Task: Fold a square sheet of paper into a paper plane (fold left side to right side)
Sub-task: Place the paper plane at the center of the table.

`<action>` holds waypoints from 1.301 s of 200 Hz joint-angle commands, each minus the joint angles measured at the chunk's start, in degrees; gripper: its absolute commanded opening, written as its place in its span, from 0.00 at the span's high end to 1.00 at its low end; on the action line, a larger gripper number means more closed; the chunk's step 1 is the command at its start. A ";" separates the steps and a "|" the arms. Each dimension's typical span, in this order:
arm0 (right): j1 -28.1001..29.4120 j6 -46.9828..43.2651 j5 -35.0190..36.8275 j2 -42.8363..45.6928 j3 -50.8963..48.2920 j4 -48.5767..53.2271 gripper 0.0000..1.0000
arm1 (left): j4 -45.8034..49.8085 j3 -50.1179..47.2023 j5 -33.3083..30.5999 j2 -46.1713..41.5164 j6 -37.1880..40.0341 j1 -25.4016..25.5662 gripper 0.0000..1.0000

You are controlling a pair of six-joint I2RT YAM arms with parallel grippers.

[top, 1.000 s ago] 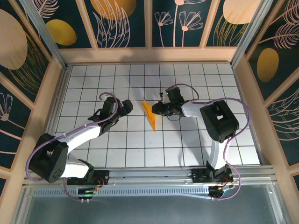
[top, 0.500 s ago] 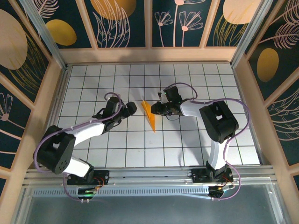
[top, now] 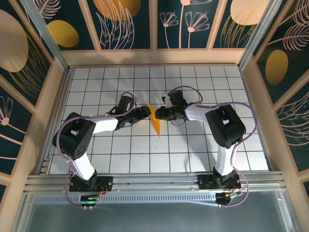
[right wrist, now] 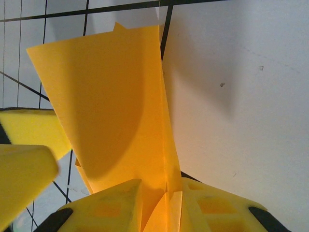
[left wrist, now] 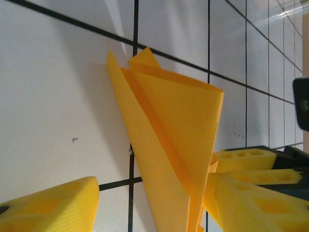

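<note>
**Orange-yellow dart, up on its edge**

The paper plane (top: 155, 121) is a slim, pointed wedge of orange-yellow paper, creased lengthwise; its flaps splay apart, lifted off the table; one edge sits pinched between the right gripper's (right wrist: 164, 205) fingers; the left gripper (left wrist: 145, 208) is right against its other side, jaws apart; the tip points past both grippers toward the arm bases.

Left gripper (top: 145, 112), jaws apart, just left of the paper plane (top: 156, 121); right gripper (top: 159, 113) pinching its right side, both forearms aimed at it
</note>
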State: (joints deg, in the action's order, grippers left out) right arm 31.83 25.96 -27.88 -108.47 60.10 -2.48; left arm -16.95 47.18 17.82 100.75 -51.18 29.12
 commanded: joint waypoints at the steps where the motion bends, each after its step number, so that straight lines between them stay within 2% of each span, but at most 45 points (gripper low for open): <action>1: 0.36 -0.74 1.07 -0.69 1.78 1.51 0.75 | -1.51 1.50 3.46 1.89 -0.24 -0.40 0.41; 69: 0.33 -1.54 2.62 -0.81 2.71 3.41 0.75 | -1.33 1.36 2.85 2.24 -0.17 -0.38 0.57; 102: 0.33 -2.92 4.77 0.59 3.18 5.60 0.70 | -1.49 1.43 2.98 2.17 -0.25 -0.45 0.65; 149: 0.07 -5.80 8.53 5.18 2.98 8.98 0.58 | -1.94 2.11 3.65 2.65 -0.33 -0.43 0.67; 170: 0.10 -7.94 9.16 7.67 2.62 11.04 0.56 | -2.19 2.12 3.87 2.84 -0.49 -0.38 0.67; 215: 0.62 -9.57 2.35 10.36 1.05 11.38 0.54 | -2.55 2.39 4.22 3.55 -0.68 -0.39 0.67; 260: 2.64 -9.24 0.97 7.26 1.15 10.83 0.53 | -2.51 2.70 4.42 3.84 -0.78 -0.38 0.67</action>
State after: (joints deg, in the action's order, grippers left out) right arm 32.77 17.87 -24.88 -99.37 61.56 7.60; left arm -18.00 48.45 20.99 103.66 -51.35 29.12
